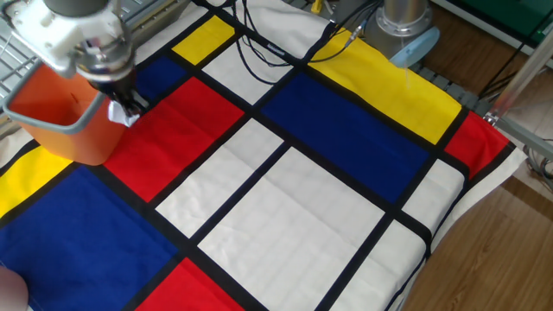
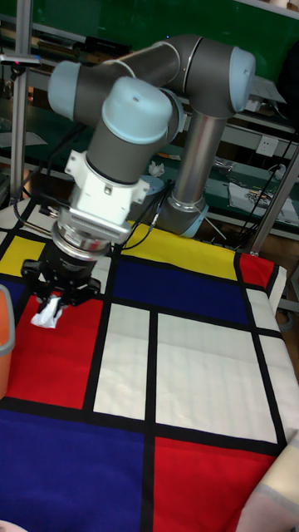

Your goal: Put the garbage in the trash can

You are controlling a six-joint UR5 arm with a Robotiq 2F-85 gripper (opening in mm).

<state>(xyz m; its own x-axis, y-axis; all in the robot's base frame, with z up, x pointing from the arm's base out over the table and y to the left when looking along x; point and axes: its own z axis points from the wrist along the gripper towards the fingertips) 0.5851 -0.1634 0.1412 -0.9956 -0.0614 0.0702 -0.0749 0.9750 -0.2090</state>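
Observation:
The garbage [image 1: 119,113] [image 2: 48,313] is a small crumpled ball of white paper. My gripper [image 1: 126,107] [image 2: 55,305] is shut on it and holds it above the red square of the cloth. The orange trash can [image 1: 57,111] with its grey rim stands at the far left of the table, and the paper ball hangs just off its right-hand rim. In the tall fixed view only a sliver of the trash can [image 2: 4,341] shows at the left edge, to the left of the gripper. My arm hides part of the can's back rim in the fixed view.
A checked cloth [image 1: 285,181] of red, blue, yellow and white squares covers the table. Black cables [image 1: 259,43] trail across its far side toward the arm's base [image 1: 406,22]. A metal rack [image 1: 17,52] stands behind the can. The table edge runs along the right.

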